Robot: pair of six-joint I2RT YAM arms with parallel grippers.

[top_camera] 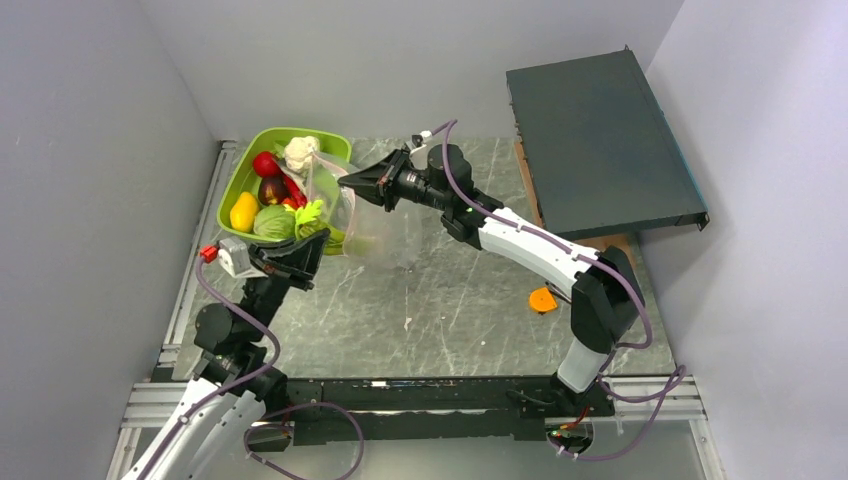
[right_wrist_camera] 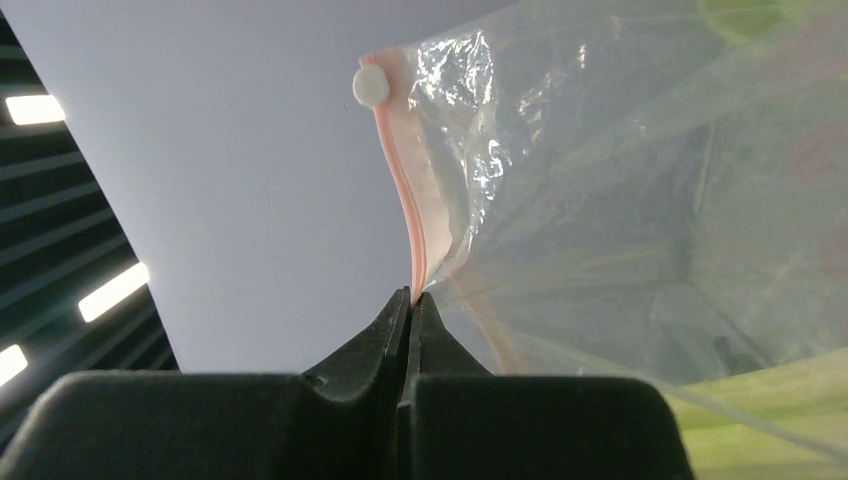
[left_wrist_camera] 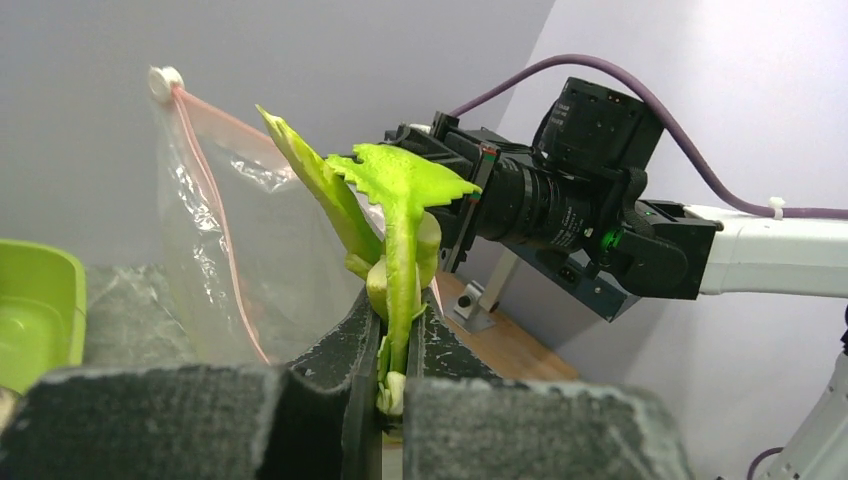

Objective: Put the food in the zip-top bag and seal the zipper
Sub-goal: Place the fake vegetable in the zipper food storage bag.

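My left gripper (left_wrist_camera: 403,300) is shut on a pale green leafy toy vegetable (left_wrist_camera: 400,210), held up just left of the bag; it also shows in the top view (top_camera: 310,214). My right gripper (right_wrist_camera: 412,296) is shut on the pink zipper strip (right_wrist_camera: 405,215) of the clear zip-top bag (right_wrist_camera: 620,220) and holds it lifted beside the tray. The bag (top_camera: 352,215) hangs between the grippers, and its mouth strip (left_wrist_camera: 215,200) shows in the left wrist view. More food sits in the tray: a red piece (top_camera: 265,164), a yellow piece (top_camera: 243,211), a dark purple piece (top_camera: 272,189), a cabbage (top_camera: 273,222) and a white cauliflower (top_camera: 300,152).
The lime-green tray (top_camera: 240,180) stands at the table's back left. An orange disc (top_camera: 543,299) lies on the marble surface at the right. A dark flat box (top_camera: 600,140) rests on a wooden board at the back right. Grey walls close in on both sides.
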